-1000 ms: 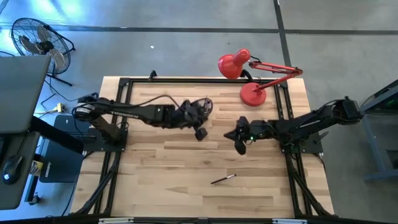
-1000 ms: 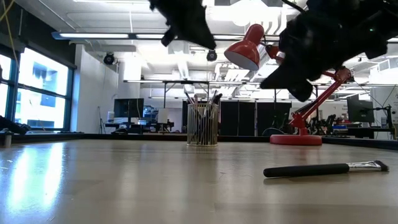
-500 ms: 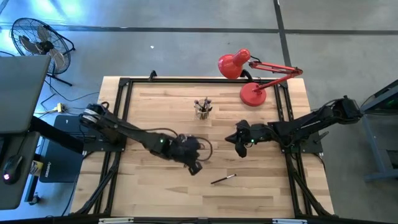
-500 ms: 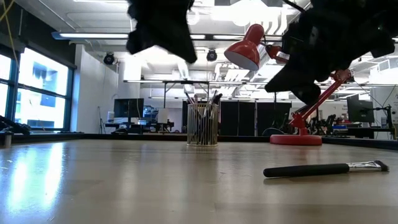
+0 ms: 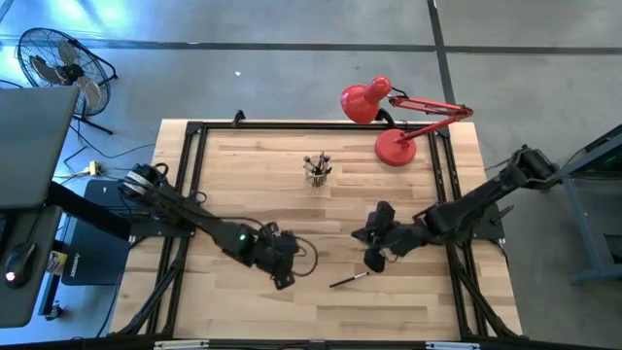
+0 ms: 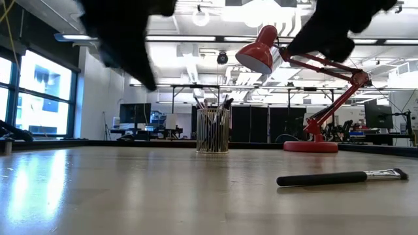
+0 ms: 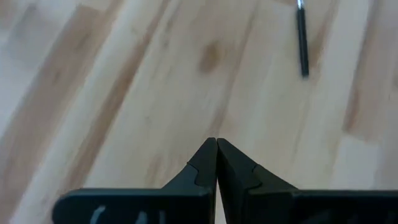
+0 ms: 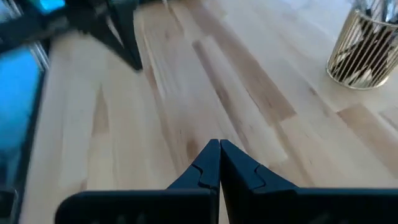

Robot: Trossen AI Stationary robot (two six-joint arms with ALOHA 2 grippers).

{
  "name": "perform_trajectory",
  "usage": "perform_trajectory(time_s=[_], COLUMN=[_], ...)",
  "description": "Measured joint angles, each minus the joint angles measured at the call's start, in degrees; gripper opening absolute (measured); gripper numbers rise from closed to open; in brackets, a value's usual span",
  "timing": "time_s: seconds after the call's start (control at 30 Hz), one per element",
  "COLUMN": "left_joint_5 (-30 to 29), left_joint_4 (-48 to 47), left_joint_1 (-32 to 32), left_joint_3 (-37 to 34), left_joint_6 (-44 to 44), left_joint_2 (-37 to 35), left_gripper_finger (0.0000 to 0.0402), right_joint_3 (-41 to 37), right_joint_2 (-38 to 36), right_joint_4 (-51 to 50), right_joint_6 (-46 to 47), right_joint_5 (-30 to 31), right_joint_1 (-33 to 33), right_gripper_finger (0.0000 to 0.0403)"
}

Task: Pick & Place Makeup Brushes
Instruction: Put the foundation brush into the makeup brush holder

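One makeup brush (image 5: 348, 280) lies flat on the wooden table near the front, its dark handle and silver ferrule (image 6: 339, 177) showing in the low view. Several more brushes stand in a gold wire holder (image 5: 317, 168) at the far middle of the table (image 6: 213, 129). My left gripper (image 5: 284, 280) hovers shut and empty just left of the lying brush, which shows ahead of its fingertips (image 7: 302, 40). My right gripper (image 5: 374, 261) hangs shut and empty just beyond the brush, toward its right end. The holder (image 8: 364, 46) shows in the right wrist view.
A red desk lamp (image 5: 389, 117) stands at the far right of the table, its head over the far edge. Black frame rails (image 5: 190, 194) run along the table's left and right sides. Bare wood (image 5: 253, 165) lies around the holder.
My left gripper has swung from beside the holder toward the table's near edge and come down, ending left of the lying brush. My right gripper has moved toward the near edge and risen. The lying brush and the holder have stayed put.
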Motion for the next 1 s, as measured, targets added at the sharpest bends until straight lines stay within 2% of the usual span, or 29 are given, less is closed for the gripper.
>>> perform_trajectory(time_s=[0.1,0.27,0.43,0.63,0.83,1.0], left_joint_5=[-0.1,0.6,3.1,6.3,5.7,3.7], left_joint_4=[0.3,1.2,2.1,2.5,3.7,9.6], left_joint_1=[-1.5,-2.2,-2.0,-2.0,-2.0,-2.0], left_joint_3=[-2.8,-5.0,-5.1,-5.1,-5.1,-5.1], left_joint_6=[-0.2,1.0,4.0,4.8,4.8,4.8], left_joint_2=[-1.1,-3.5,-3.8,-3.8,-3.8,-3.8], left_gripper_finger=[0.0001,0.0000,0.0000,0.0000,0.0000,0.0000], right_joint_3=[9.3,24.1,32.5,32.8,26.8,21.5], right_joint_2=[5.6,17.4,25.7,29.8,30.0,30.0], right_joint_4=[-12.5,-34.2,-48.9,-49.6,-44.0,-38.9], right_joint_6=[1.5,2.1,3.8,4.1,3.5,-0.2], right_joint_5=[-2.3,-12.9,-18.1,-21.3,-21.0,-21.7], right_joint_1=[1.0,0.9,1.5,3.7,6.5,7.7], right_gripper_finger=[0.0000,0.0000,0.0001,0.0032,0.0089,0.0123])
